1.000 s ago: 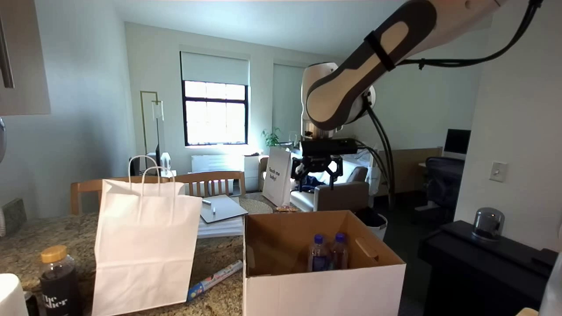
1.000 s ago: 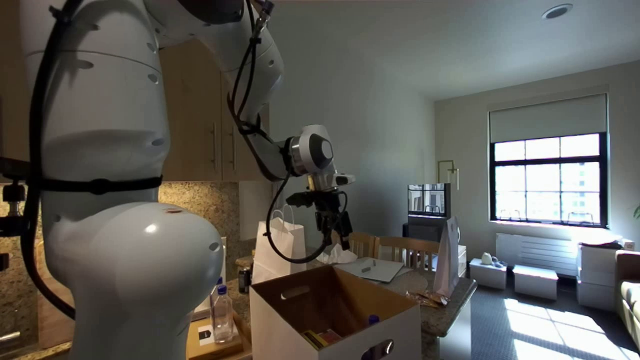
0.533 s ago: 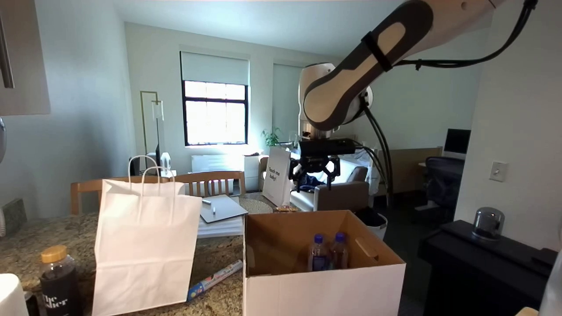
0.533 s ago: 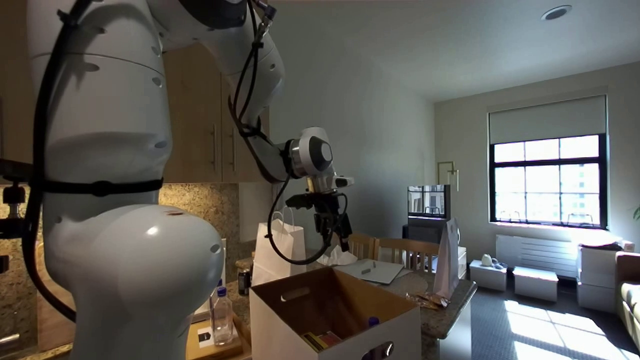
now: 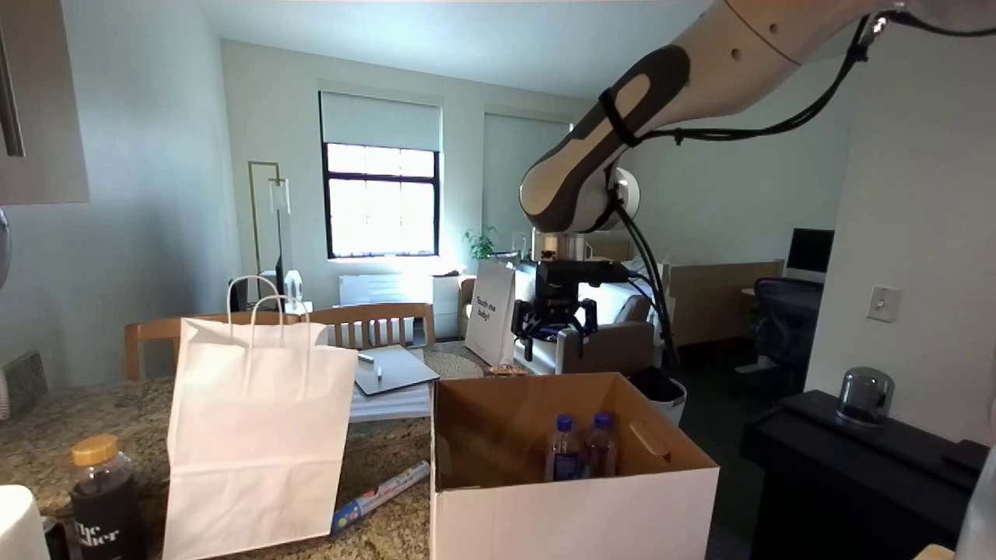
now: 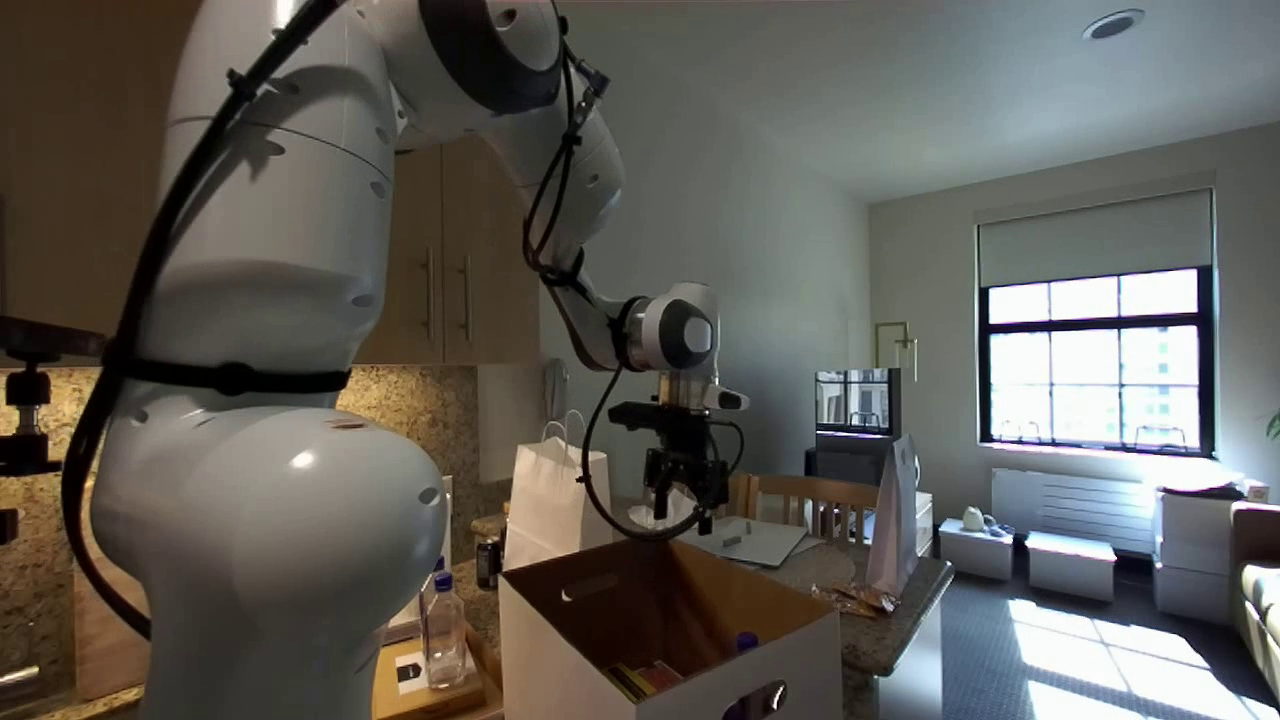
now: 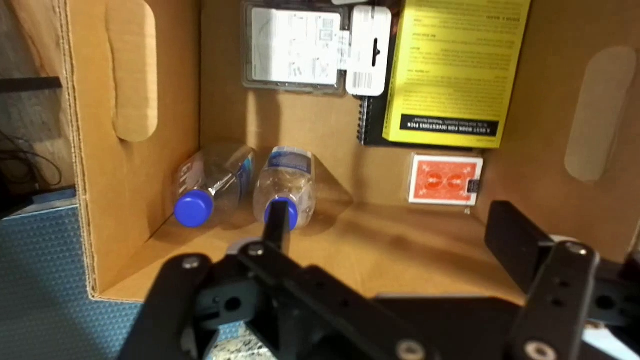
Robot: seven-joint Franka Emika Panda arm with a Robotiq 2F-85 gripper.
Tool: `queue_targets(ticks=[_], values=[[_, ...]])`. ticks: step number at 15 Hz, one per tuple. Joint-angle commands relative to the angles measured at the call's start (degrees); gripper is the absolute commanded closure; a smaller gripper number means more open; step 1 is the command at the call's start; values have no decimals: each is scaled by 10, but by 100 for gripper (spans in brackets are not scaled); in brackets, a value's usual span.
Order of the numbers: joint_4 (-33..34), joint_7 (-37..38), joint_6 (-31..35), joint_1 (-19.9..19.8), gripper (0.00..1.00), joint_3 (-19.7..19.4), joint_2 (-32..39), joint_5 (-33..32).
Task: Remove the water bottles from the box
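In the wrist view, one of my fingers [image 7: 277,225] hides part of the cap [image 7: 293,213] of the right water bottle [image 7: 286,181]. The far end of the yellow book [image 7: 452,70] is cut off there, and its small print I cannot read. In an exterior view, the near wall of the box [image 5: 572,517] hides the lower parts of both water bottles [image 5: 565,465]. In both exterior views, parts of the box and of my arm [image 6: 280,235] are cut off.
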Motion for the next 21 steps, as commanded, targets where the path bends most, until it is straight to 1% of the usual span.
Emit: queue_targets(ticks=[1, 3, 4, 6, 8, 9, 12, 13, 14, 18, 20, 21], values=[[54, -50, -84, -8, 0, -15, 52, -28], [68, -4, -87, -7, 0, -33, 70, -55], [68, 27, -62, -5, 0, -43, 75, -70], [77, 51, -52, -5, 0, -54, 88, -64], [85, 50, -71, -2, 0, -55, 96, -52], [77, 32, -62, -5, 0, -55, 88, -55], [80, 37, -62, -3, 0, -55, 96, -54], [75, 65, -34, 3, 0, -60, 92, -69], [87, 70, -35, 2, 0, -60, 102, -63], [86, 98, -10, 2, 0, -59, 124, -46], [84, 143, 46, 6, 0, -69, 150, -56], [91, 156, 53, 3, 0, -70, 167, -37]])
